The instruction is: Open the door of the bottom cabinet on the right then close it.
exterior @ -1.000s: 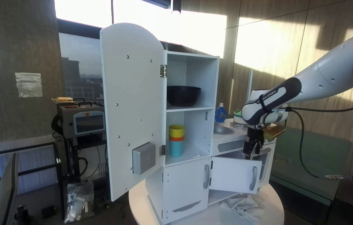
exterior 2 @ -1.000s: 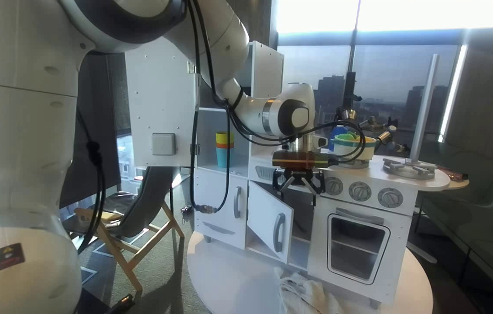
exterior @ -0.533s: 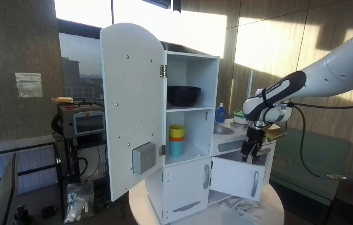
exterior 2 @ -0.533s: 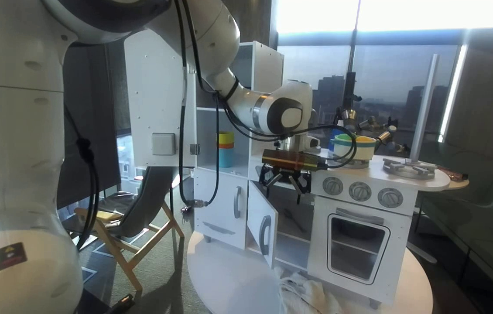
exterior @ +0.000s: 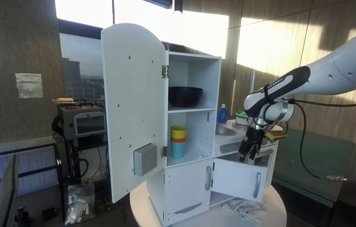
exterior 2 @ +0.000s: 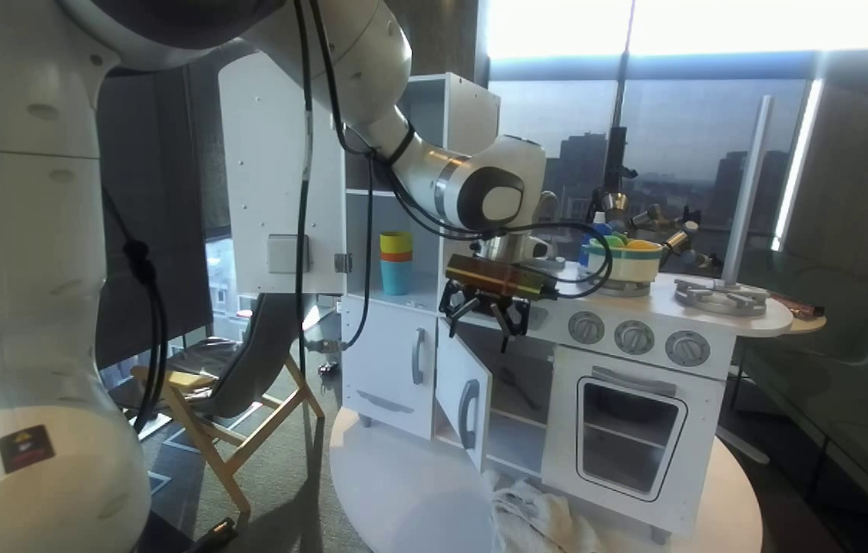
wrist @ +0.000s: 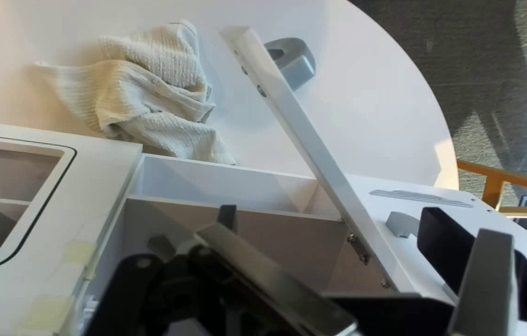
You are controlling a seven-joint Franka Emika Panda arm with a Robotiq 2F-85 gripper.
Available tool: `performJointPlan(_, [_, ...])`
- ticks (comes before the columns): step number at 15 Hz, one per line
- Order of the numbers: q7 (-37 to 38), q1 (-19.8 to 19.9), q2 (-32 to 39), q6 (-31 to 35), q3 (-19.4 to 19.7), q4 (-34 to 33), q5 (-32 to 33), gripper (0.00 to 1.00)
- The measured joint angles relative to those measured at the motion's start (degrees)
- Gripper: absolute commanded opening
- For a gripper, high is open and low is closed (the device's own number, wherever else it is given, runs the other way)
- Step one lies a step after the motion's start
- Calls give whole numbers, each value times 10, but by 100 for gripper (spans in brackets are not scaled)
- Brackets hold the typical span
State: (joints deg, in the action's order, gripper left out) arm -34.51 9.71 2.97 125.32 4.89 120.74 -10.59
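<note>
The small white door [exterior: 238, 179] stands open, swung outward from the bottom cabinet [exterior 2: 518, 438]. Its grey handle [exterior 2: 468, 415] is on the outer face. In the wrist view I look down on the door's top edge [wrist: 310, 144] and into the cabinet, with its back panel [wrist: 301, 252] showing. My gripper [exterior: 248, 157] is open and empty. It hangs tilted above the door's top edge, nearer the hinge side, in both exterior views [exterior 2: 478, 339]. In the wrist view the fingers of the gripper [wrist: 332, 223] are spread wide, one to each side of the door's edge.
The left lower door [exterior: 187, 189] is shut beside the opening. The tall arched door [exterior: 134, 104] stands open. An oven [exterior 2: 626, 438] is on the opening's other side, below a counter with a pot [exterior 2: 626, 265]. A crumpled cloth [wrist: 151, 93] lies on the round table in front.
The door swung further outward, mostly between one second and half a second ago. My gripper moved toward the hinge side and tilted, and lately rose slightly.
</note>
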Motion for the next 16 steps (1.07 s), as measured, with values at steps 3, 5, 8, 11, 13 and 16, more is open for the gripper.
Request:
performJointPlan(3, [1, 2, 8, 32, 10, 7, 6, 100])
performJointPlan(5, [2, 5, 19, 47, 18, 6, 4, 100])
performJointPlan(8, [9, 10, 26, 62, 24, -1, 4, 100])
performJointPlan(11, [20, 15, 32, 70, 25, -5, -2, 100])
performJointPlan(13, [26, 20, 33, 73, 26, -8, -18, 100])
performJointPlan(16, [42, 32, 34, 86, 32, -12, -34, 100])
